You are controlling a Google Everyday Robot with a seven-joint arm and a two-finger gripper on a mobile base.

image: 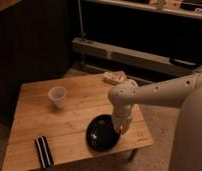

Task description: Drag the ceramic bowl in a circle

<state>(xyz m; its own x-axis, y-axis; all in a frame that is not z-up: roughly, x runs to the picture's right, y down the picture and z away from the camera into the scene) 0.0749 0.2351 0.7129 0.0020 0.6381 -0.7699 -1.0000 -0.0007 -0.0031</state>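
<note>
The ceramic bowl (pixel 102 133), round, shallow and glossy black, is held above the wooden table (pixel 69 107) near its front right corner. My white arm reaches in from the right and bends down over the bowl. The gripper (pixel 119 127) hangs at the bowl's right rim, shut and pinching the edge of the bowl. Its fingertips are mostly hidden by the wrist.
A small translucent whitish cup (pixel 57 97) stands left of centre on the table. A flat black block with pale stripes (pixel 43 151) lies at the front left. A pale object (pixel 115 77) rests at the back right edge. Dark shelving rises behind.
</note>
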